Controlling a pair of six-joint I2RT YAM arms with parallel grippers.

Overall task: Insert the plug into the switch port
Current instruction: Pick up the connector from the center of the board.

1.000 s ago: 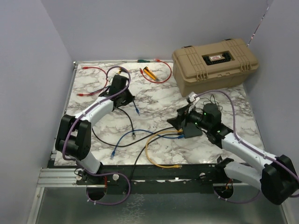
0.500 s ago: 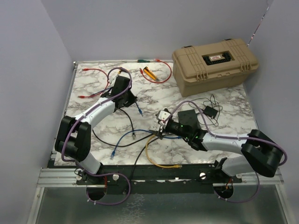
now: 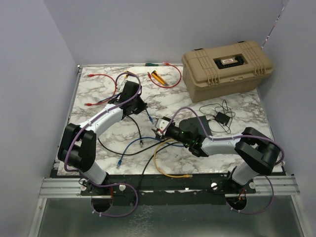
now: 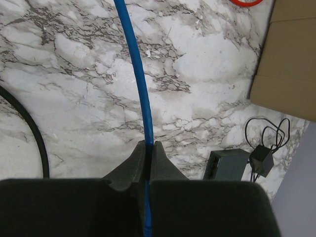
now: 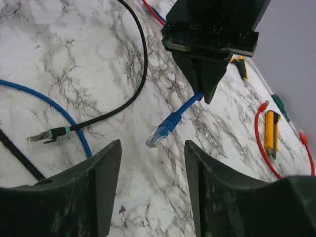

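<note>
We take the tan case [image 3: 227, 66] on the marble worktop [image 3: 170, 101] as our marker. The switch [image 4: 228, 166] lies flat on the near side of the case, apart from it, and in the top view the right arm crosses over part of it. A small black power adapter [image 4: 261, 160] sits just beside the switch, on the side toward the case.

The left end effector [image 4: 147, 149] is well to the left of the case and is clenched on the blue cable [image 4: 138, 79]. Its wrist view shows both fingers pressed against the cable with no gap. A short length of cable runs out past the fingertips to the plug [image 5: 157, 135], which is well apart from the switch. We cannot tell whether the plug touches the worktop.

The right end effector [image 5: 152, 148] is released, its fingers spread wide. It sits farther from the case than the switch does and faces the plug from close by, touching nothing.

A black cable [image 5: 145, 54] passes near the plug. A yellow cable [image 3: 155, 157] curves on the near side, far from the case. A red cable [image 3: 165, 86] and a yellow utility knife [image 3: 158, 77] lie just left of the case.
</note>
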